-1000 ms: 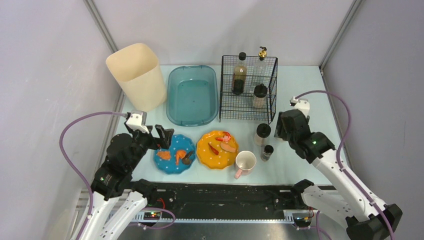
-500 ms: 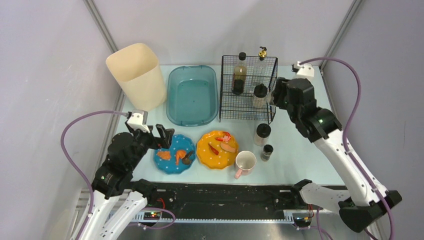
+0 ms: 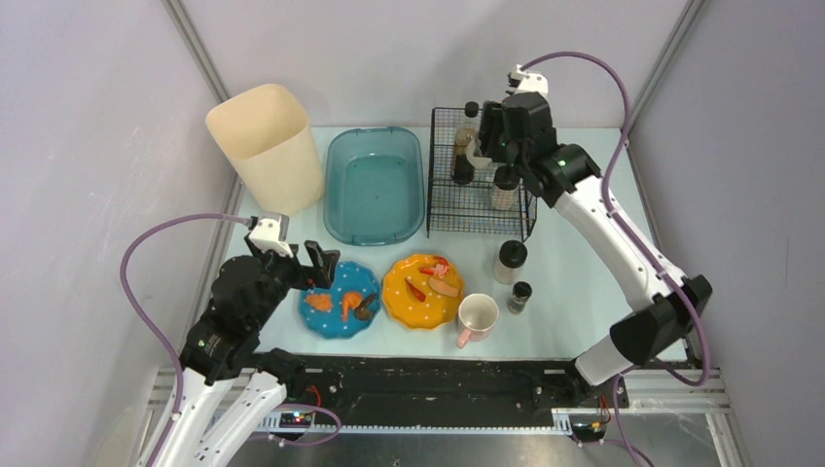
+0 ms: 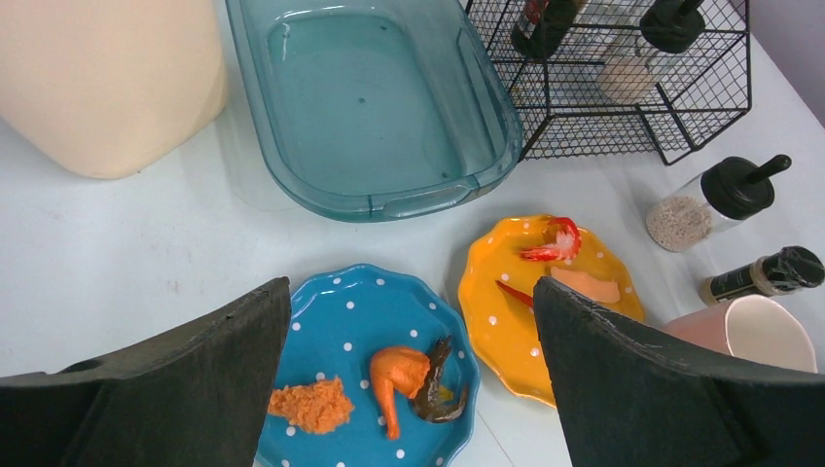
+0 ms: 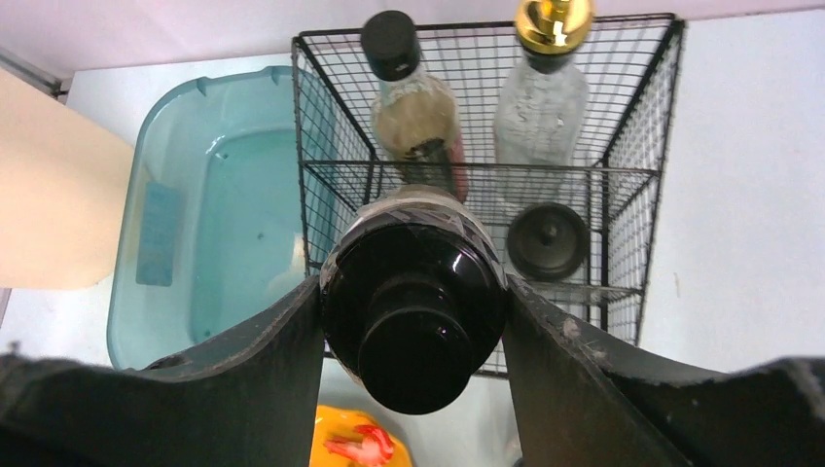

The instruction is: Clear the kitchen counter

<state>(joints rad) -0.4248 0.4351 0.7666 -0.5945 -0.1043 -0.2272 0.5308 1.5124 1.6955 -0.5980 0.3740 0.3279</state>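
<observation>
1. The left gripper (image 4: 411, 292) hangs with its jaws wide apart over a blue white-dotted plate (image 4: 350, 311) of orange scraps.
2. The pale light-blue tabletop (image 3: 584, 263) under it also carries an orange dotted plate (image 4: 486, 292) and a pink mug (image 4: 759, 331).
3. Farther back, the right gripper (image 5: 413, 331) is clamped on a black-capped clear jar (image 5: 413, 292) above the black wire rack (image 5: 623, 175).

wire rack (image 3: 477, 206) open-topped, bottles (image 5: 545, 97) crowding inside, kitchen counter (image 3: 584, 263) free rightward

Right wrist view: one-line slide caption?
Right tool grips a black-capped bottle at the wire rack, teal basin to the left.
</observation>
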